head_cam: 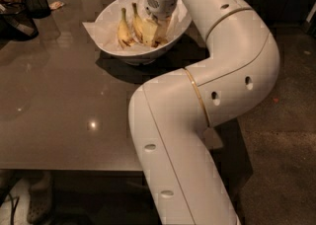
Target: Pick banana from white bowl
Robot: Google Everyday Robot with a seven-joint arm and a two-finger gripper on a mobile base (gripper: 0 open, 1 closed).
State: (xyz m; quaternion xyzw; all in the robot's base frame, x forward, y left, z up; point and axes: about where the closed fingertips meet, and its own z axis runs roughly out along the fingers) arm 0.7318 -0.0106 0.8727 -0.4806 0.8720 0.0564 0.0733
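Observation:
The white bowl [106, 19], lined with crinkled white paper, stands at the far side of the dark table. Two yellow bananas lie in it side by side. The longer banana [138, 24], with brown patches toward its lower end, lies on the right. A shorter banana [123, 30] lies to its left. My gripper [158, 27] reaches down into the bowl from the right and sits right against the longer banana, covering its right side.
The brown table [59, 100] stretches out to the left and front of the bowl. A black mesh cup [36, 1] and a dark object [15, 21] stand at the far left corner. My white arm [212, 86] bends over the table's right edge.

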